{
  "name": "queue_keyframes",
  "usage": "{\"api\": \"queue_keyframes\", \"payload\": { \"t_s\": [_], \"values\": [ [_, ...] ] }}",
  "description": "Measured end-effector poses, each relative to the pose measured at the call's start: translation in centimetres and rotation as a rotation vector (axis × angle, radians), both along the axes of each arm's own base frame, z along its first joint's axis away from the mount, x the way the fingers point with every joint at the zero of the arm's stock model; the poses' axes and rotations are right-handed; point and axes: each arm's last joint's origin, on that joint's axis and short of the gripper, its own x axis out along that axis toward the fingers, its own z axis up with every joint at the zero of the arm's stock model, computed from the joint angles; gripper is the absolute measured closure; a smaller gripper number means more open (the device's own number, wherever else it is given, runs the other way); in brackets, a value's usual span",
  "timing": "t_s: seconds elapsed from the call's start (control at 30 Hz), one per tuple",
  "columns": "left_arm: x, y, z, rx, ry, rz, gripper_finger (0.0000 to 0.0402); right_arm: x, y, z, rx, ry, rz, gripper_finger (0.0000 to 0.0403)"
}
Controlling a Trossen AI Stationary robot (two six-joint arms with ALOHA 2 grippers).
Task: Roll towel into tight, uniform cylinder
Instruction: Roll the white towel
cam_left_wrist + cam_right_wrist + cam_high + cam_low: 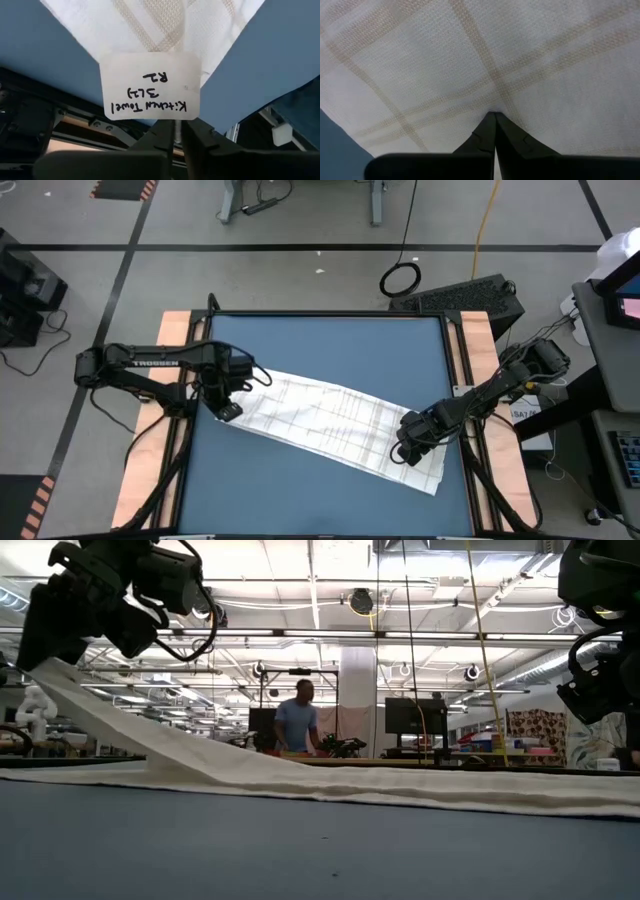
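The white towel (330,420) with faint grid lines lies slantwise across the blue table (320,340), from mid-left to the near right corner. My left gripper (228,411) is shut on its left end, where a white handwritten label (150,85) sits. That end is raised, and the cloth slopes down from it (130,730) to the table. My right gripper (408,452) stands shut, pointing down on the towel's right part (470,60), which lies flat. My left gripper pinches the free edge of the label (172,118) at the towel's left corner between its two fingers, coming slanting from above and the table's left. The corner is lifted clear, and the cloth runs down from it, fairly straight, to the part resting on the table. My right gripper meets the towel's upper face (492,111) with its shut fingertips, coming steeply from above. The cloth around them lies flat on the table. Whether any cloth is caught between the tips, I cannot tell.
Bare blue table shows beyond the towel on the far side and along the near edge (300,500). Wooden side strips (150,470) flank the table. A person (297,720) stands at a bench far behind the table.
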Motion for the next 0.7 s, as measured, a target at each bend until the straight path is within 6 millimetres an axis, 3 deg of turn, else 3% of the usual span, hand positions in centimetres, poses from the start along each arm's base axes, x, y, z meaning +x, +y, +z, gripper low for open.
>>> {"api": "queue_keyframes", "payload": {
  "t_s": [0.37,0.6,0.7],
  "values": [
    [-0.14,-0.15,0.01,0.013,0.046,0.037,0.0264,0.04,0.02,0.01,0.002,-0.004,0.000,0.0403],
    [-0.07,-0.11,-0.02,0.022,0.041,0.040,0.0256,0.14,0.08,0.02,0.011,-0.015,0.004,0.0403],
    [0.62,0.21,-0.21,0.106,-0.032,0.021,0.0256,0.15,0.08,0.02,0.011,-0.016,0.006,0.0403]
  ]
}}
